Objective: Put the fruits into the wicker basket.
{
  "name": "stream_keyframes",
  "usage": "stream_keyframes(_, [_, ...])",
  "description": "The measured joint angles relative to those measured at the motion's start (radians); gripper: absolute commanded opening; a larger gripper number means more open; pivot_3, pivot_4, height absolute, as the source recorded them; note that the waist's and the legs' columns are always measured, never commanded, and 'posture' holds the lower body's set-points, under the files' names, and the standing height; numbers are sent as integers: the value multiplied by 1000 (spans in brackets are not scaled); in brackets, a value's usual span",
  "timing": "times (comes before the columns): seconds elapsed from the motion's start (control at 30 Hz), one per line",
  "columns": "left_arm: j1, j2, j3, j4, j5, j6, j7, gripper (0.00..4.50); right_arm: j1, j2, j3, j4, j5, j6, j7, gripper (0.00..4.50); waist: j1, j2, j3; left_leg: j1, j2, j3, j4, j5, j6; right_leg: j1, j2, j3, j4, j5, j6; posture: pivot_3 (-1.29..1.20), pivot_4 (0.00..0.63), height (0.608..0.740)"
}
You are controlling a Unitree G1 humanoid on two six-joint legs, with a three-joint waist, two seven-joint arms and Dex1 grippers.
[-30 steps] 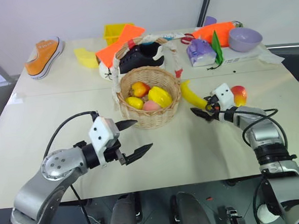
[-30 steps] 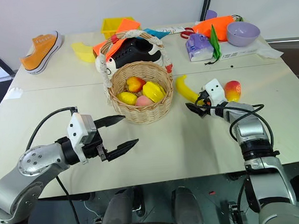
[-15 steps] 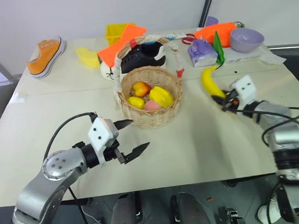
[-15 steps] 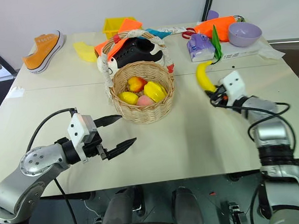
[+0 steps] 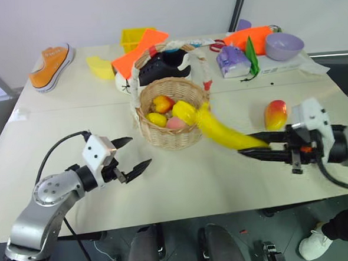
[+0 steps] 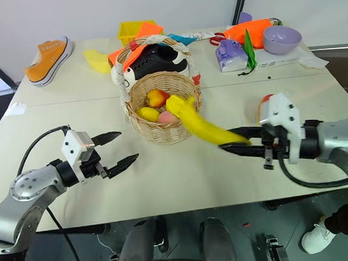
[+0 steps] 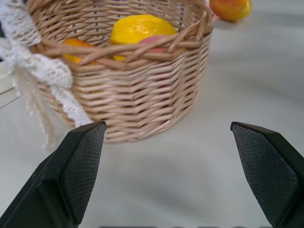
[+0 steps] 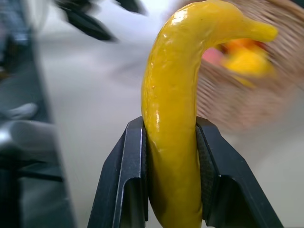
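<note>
The wicker basket (image 5: 176, 140) stands mid-table with several small fruits (image 5: 174, 113) inside. My right gripper (image 5: 250, 149) is shut on one end of the yellow banana (image 5: 222, 134) and holds it above the table. The banana's far end reaches over the basket's right rim. In the right wrist view the banana (image 8: 174, 109) sits clamped between both fingers (image 8: 134, 166). The red-orange mango (image 5: 275, 113) lies on the table behind that gripper. My left gripper (image 5: 138, 151) hovers open and empty to the left of the basket (image 7: 137, 95), a little apart from it.
Behind the basket lie a black shoe (image 5: 161, 66), a yellow bin (image 5: 134, 35) and an orange flat piece (image 5: 140, 53). An orange sneaker (image 5: 52, 66) sits far left. At the back right are a purple bowl (image 5: 284, 44), a purple packet (image 5: 233, 60) and an orange carrot-like thing (image 5: 248, 37).
My right gripper closed on the banana, lifted it off the table and swung it round until it points at the basket. My left gripper drew away from the basket to the left.
</note>
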Motion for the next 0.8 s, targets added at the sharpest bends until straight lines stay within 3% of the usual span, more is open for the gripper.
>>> stream_keyframes(0.13, [6, -11, 6, -13, 0, -6, 6, 4500, -253, 144, 273, 60, -111, 19, -118, 952, -2, 0, 0, -1, 0, 0, -1, 0, 0, -2, -1, 0, -1, 0, 0, 0, 150, 733])
stream_keyframes(0.3, [16, -29, -2, -53, 0, -2, 30, 4500, -454, 296, 497, 284, -301, 20, -216, 952, 0, 0, 0, -8, -2, 0, 0, 2, 2, -5, -3, 0, 1, 0, 0, 0, 150, 733])
stream_keyframes(0.37, [20, -42, -8, -78, 0, 9, 47, 4500, -502, 337, 533, 361, -356, 17, -241, 1721, 2, 0, 0, -11, -2, 0, 1, 2, 3, -6, -3, -1, 2, 0, 0, 0, 150, 733])
stream_keyframes(0.47, [25, -58, -13, -104, -1, 21, 66, 4500, -535, 377, 538, 440, -410, 14, -278, 3070, 3, 0, 0, -14, -2, 0, 2, 2, 3, -8, -2, -3, 3, 2, 4, 0, 150, 733])
stream_keyframes(0.53, [31, -61, -14, -120, 0, 32, 80, 4500, -530, 372, 535, 438, -434, -16, -276, 4242, 3, 0, 0, -16, -2, 0, 3, 2, 3, -10, -2, -3, 3, 3, 4, 0, 150, 733])
stream_keyframes(0.57, [33, -63, -16, -124, 0, 33, 84, 4500, -520, 369, 528, 430, -438, -34, -270, 4441, 3, 0, 0, -16, -2, 0, 3, 2, 3, -10, -1, -3, 3, 3, 5, 0, 150, 733])
stream_keyframes(0.67, [39, -66, -24, -133, -1, 41, 88, 4500, -418, 306, 451, 330, -416, -105, -211, 4441, 11, 0, 0, -17, -2, 0, 3, 2, 4, -10, 1, -4, 4, 4, 7, 0, 150, 733])
stream_keyframes(0.8, [-14, -80, -61, -132, -3, 56, 85, 4500, -200, 149, 174, 210, -250, -34, -105, 4441, 29, -1, 0, -16, -3, 0, 6, 1, 6, -6, 2, -5, 3, 4, 8, 0, 150, 733])
